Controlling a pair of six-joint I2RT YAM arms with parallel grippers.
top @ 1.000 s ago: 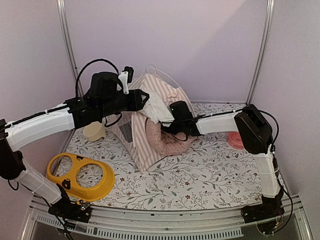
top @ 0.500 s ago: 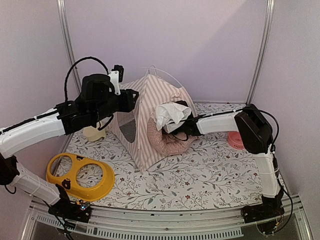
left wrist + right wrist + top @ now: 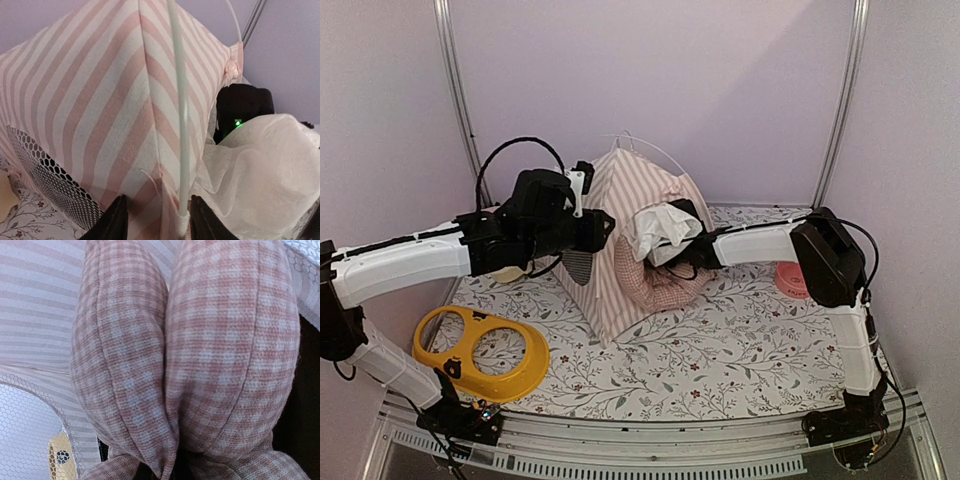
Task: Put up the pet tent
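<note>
Left pincer (image 3: 157,222) swung back against the pet tent (image 3: 100,100) edge, fingers apart; right pincer (image 3: 678,258) clamps cushion (image 3: 200,340).

One pink-and-white striped cloth tent (image 3: 625,190). One pink checked soft cushion (image 3: 665,286) at its door. Left of the tent, one yellow plastic tray with two holes (image 3: 480,352) and one cream thing (image 3: 503,273). Right, one pink round dish (image 3: 790,281).
</note>
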